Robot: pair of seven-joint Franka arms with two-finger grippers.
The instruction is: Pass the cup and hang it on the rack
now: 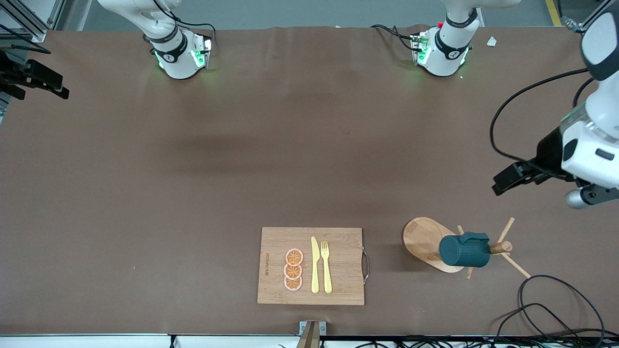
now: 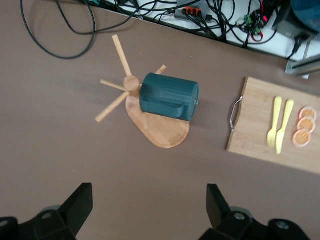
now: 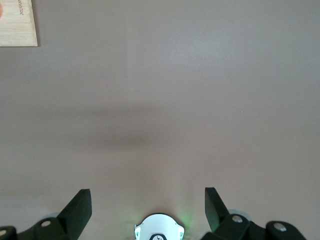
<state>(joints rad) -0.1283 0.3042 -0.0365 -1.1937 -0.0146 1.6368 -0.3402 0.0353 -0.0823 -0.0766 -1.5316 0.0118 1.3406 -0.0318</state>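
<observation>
The dark teal cup (image 1: 462, 251) hangs sideways on a peg of the wooden rack (image 1: 423, 241), over its oval base, near the front edge at the left arm's end of the table. No gripper touches it. My left gripper (image 1: 505, 180) is open and empty in the air over bare table, apart from the rack. The left wrist view shows the cup (image 2: 167, 97) on the rack (image 2: 162, 132) well clear of my open left gripper (image 2: 150, 192). My right gripper (image 3: 147, 195) is open and empty, high over bare table by its own base; it is at the left edge of the front view.
A wooden cutting board (image 1: 338, 241) with orange slices, a yellow knife and a fork lies beside the rack near the front edge. Loose black cables (image 1: 556, 299) lie by the rack at the table corner. My right gripper (image 1: 34, 79) juts in at the right arm's end.
</observation>
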